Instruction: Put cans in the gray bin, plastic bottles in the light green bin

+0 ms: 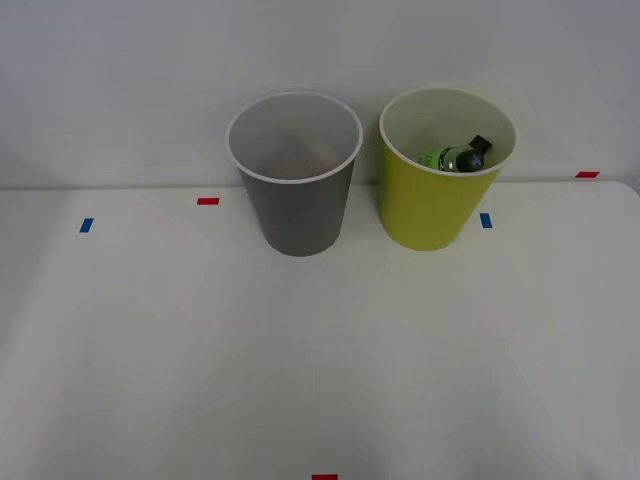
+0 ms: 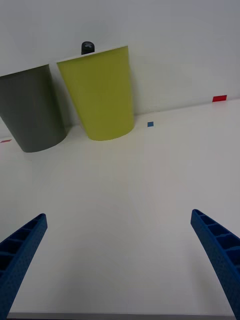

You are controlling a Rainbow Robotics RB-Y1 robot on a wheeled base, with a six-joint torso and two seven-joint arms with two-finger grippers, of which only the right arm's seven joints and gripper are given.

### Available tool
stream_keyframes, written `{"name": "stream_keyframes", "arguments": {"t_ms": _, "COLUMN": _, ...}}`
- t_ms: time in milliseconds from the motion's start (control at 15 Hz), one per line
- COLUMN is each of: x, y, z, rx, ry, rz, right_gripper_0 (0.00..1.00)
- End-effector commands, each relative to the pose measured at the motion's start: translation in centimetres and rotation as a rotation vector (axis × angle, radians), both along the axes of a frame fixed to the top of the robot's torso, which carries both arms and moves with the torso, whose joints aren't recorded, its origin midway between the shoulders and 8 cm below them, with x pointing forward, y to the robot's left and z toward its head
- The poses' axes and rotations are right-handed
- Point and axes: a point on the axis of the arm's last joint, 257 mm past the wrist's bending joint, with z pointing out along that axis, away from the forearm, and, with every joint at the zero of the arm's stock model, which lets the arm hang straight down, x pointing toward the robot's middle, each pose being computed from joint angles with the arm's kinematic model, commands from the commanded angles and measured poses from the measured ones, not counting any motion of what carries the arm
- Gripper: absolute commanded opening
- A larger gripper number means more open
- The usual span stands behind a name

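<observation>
gray bin (image 1: pixel 296 205): upright near the back of the white table (image 1: pixel 300 350), at about 12 o'clock in the front view; a faint reddish shape shows in its pale inside, too dim to name.
light green bin (image 1: pixel 425 210): upright just beside the gray bin, at its 3 o'clock, close but apart.
green bottle (image 1: pixel 452 158): lying tilted inside the light green bin, dark cap (image 1: pixel 478 147) up toward the rim at 2 o'clock.
right gripper (image 2: pixel 120 260): blue ribbed fingers (image 2: pixel 220 250) spread wide apart, holding nothing, over bare table, well short of both bins.
tape marks (image 1: pixel 208 201): small red and blue pieces on the table.
</observation>
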Motion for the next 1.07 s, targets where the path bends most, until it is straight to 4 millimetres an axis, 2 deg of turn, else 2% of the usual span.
{"name": "stream_keyframes", "arguments": {"t_ms": 67, "x": 0.0, "y": 0.0, "z": 0.0, "rx": 0.0, "ry": 0.0, "rz": 0.0, "right_gripper_0": 1.0}}
{"name": "stream_keyframes", "arguments": {"t_ms": 1067, "x": 0.0, "y": 0.0, "z": 0.0, "rx": 0.0, "ry": 0.0, "rz": 0.0, "right_gripper_0": 1.0}}
